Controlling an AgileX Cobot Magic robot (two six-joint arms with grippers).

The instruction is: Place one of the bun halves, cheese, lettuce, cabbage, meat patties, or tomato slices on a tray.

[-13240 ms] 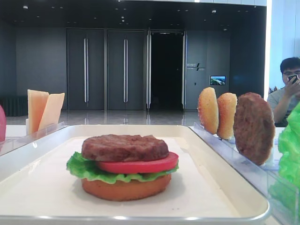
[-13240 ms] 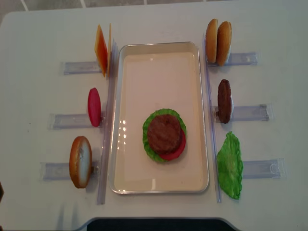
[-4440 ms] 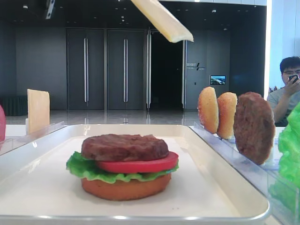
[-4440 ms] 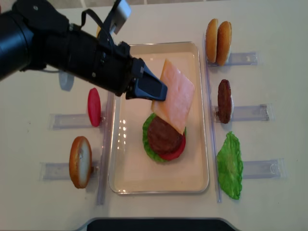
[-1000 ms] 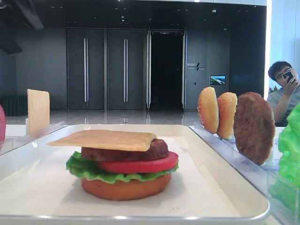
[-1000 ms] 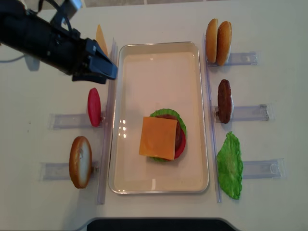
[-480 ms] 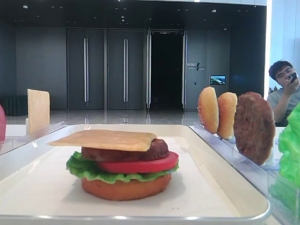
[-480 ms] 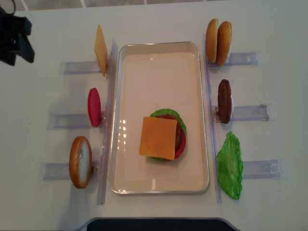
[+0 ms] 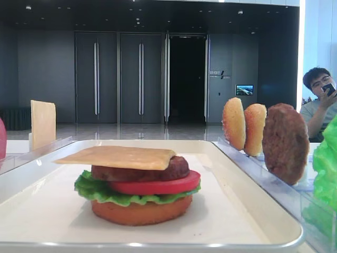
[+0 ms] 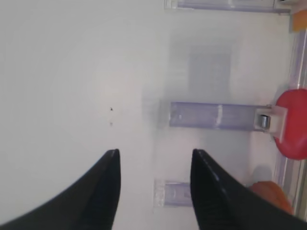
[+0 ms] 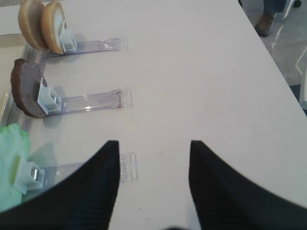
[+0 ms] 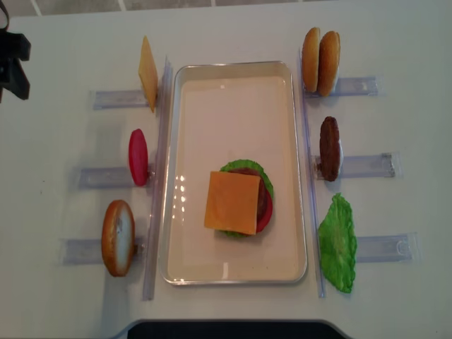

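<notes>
Left wrist view: spread fingers (image 10: 108,191) above bare table (image 10: 72,72), racked tomato slice (image 10: 292,123) nearby.

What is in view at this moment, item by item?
tray: one, white, table centre.
stacked burger: bun half, lettuce, tomato slice, meat patty, cheese on top, on the tray.
spare cheese: one, yellow, rack left of tray, far end.
spare tomato slice: one, red, middle left rack.
spare bun halves: one near left, two far right, golden.
spare meat patty: one, brown, middle right rack.
spare lettuce: one, green, near right.
bystander: one, background right, holding a phone.
left end effector: black, open, above bare table.
right end effector: black, open, empty.
</notes>
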